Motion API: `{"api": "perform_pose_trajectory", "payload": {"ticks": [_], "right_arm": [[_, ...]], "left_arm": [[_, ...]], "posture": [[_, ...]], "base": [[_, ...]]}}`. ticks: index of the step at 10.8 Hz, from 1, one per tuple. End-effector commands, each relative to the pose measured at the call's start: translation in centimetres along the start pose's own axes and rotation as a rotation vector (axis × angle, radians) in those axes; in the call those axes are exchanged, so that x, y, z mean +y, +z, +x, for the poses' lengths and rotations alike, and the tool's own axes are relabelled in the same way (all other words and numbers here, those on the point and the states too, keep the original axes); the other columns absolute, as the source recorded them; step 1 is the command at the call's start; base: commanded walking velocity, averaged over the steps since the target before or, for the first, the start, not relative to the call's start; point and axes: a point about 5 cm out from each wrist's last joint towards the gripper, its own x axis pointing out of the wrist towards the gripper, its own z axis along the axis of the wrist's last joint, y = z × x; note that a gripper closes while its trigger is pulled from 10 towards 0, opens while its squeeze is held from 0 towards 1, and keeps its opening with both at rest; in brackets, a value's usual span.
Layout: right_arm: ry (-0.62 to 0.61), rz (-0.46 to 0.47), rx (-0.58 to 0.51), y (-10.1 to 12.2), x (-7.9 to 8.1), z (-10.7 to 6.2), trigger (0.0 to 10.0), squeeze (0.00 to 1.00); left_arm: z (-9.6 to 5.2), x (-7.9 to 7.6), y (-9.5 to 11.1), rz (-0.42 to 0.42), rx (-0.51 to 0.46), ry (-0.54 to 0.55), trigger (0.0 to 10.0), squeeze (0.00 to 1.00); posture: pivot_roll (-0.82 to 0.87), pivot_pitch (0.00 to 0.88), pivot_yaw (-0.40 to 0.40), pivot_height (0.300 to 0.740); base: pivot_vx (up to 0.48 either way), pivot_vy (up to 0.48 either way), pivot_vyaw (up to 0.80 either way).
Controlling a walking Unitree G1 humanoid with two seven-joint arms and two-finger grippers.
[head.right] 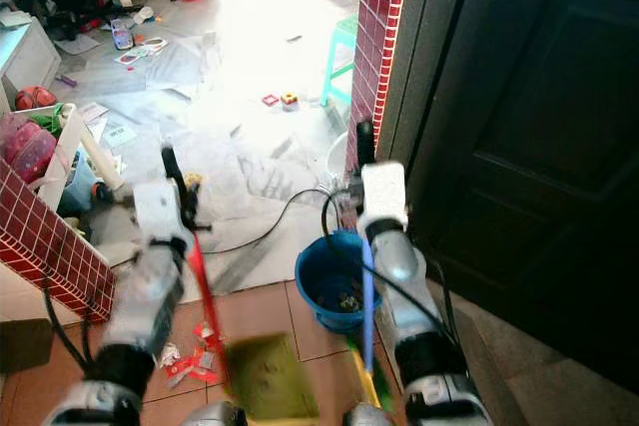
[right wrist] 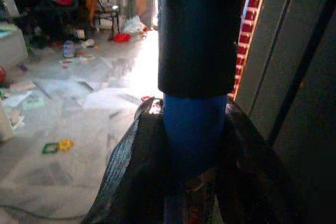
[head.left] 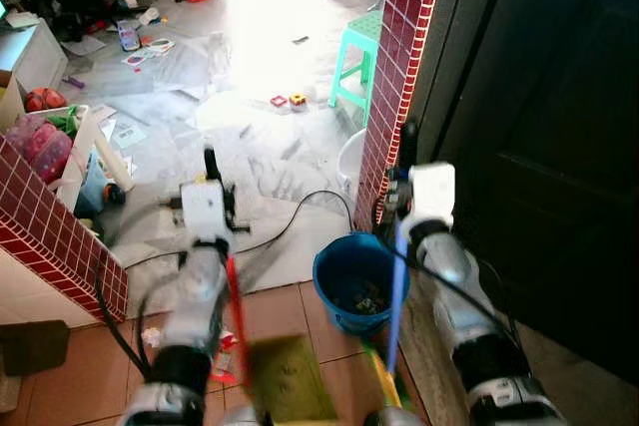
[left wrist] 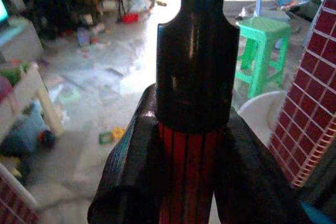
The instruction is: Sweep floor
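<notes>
My left gripper [head.left: 210, 175] is shut on the red handle [head.left: 233, 306] of a yellow-green dustpan [head.left: 290, 378], which rests blurred on the brown tiles near my feet. In the left wrist view the black fingers [left wrist: 131, 171] clamp the red handle [left wrist: 191, 156] just under its black cap [left wrist: 197, 66]. My right gripper [head.left: 407, 152] is shut on the blue broom handle [head.left: 397, 296]; its yellow and green head [head.left: 384, 378] sits low beside the dustpan. The right wrist view has the blue handle [right wrist: 193, 129] held between the fingers [right wrist: 131, 171]. Red and white scraps [head.right: 195, 356] lie on the tiles by the dustpan.
A blue bucket [head.left: 354, 281] holding debris stands between my arms. A red brick pillar [head.left: 399, 67] and a dark door [head.left: 559, 147] are on the right, a low brick wall [head.left: 50, 226] on the left. A black cable [head.left: 290, 216], green stool [head.left: 359, 52], white basin [head.left: 351, 157] and scattered toys lie ahead.
</notes>
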Motion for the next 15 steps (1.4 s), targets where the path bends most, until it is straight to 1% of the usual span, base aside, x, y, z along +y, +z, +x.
{"api": "perform_pose_trajectory", "payload": {"ticks": [1,2,3,4,5,7,9,11,12,13,14,15], "right_arm": [[0.014,0.012,-0.107,2.3,0.4,0.8,10.0,0.00],[0.013,0.015,-0.101,2.2,0.3,0.9,10.0,0.00],[0.011,0.019,-0.086,1.8,0.4,0.8,10.0,0.00],[0.007,0.026,-0.079,1.7,0.3,0.9,10.0,0.00],[-0.004,0.034,-0.073,1.6,0.2,1.1,10.0,0.00],[-0.019,0.048,-0.072,1.7,0.2,1.3,10.0,0.00],[-0.048,0.002,-0.050,1.5,0.1,1.6,10.0,0.00],[-0.039,0.010,-0.055,1.5,0.4,1.6,10.0,0.00],[-0.063,0.010,-0.044,1.3,0.3,1.6,10.0,0.00],[-0.102,-0.023,-0.039,1.1,-0.1,1.6,10.0,0.00],[-0.102,-0.005,-0.035,1.0,0.0,1.7,10.0,0.00],[-0.104,-0.019,-0.035,1.0,0.2,1.7,10.0,0.00]], "left_arm": [[0.4,-0.3,1.7,0.003,-0.077,-0.020,10.0,0.00],[0.4,-0.8,1.9,0.010,-0.091,-0.029,10.0,0.00],[0.4,-1.1,2.0,-0.018,-0.081,-0.035,10.0,0.00],[0.4,-1.2,2.2,-0.022,-0.087,-0.043,10.0,0.00],[0.5,-1.2,2.5,-0.049,-0.082,-0.067,10.0,0.00],[0.7,-1.1,2.9,-0.051,-0.090,-0.078,10.0,0.00],[0.7,-2.2,3.5,-0.064,-0.104,-0.127,10.0,0.00],[0.6,-2.4,3.5,-0.066,-0.099,-0.137,10.0,0.00],[0.5,-2.5,3.5,-0.068,-0.098,-0.140,10.0,0.00],[0.5,-2.7,3.4,-0.069,-0.083,-0.148,10.0,0.00],[0.5,-3.0,3.7,-0.069,-0.091,-0.161,10.0,0.00],[0.5,-3.3,4.1,-0.072,-0.102,-0.172,10.0,0.00]], "posture": [[-0.08,0.000,0.047,0.740],[-0.08,0.000,0.041,0.740],[-0.07,0.000,0.040,0.740],[-0.07,0.000,0.042,0.740],[-0.07,0.000,0.046,0.740],[-0.07,0.000,0.049,0.740],[-0.07,0.000,0.052,0.740],[-0.07,0.000,0.054,0.740],[-0.07,0.000,0.054,0.740],[-0.07,0.000,0.054,0.740],[-0.07,0.000,0.053,0.740],[-0.07,0.000,0.051,0.740]], "base": [[0.000,0.000,0.00],[0.000,0.000,0.00],[0.000,0.000,0.47],[0.000,0.000,0.46],[0.000,0.000,0.00],[0.000,0.000,0.00],[0.000,0.369,0.00],[0.000,0.480,0.00],[0.000,0.480,0.00],[0.000,0.480,0.00],[0.000,0.480,0.00],[0.000,0.480,0.00]]}}
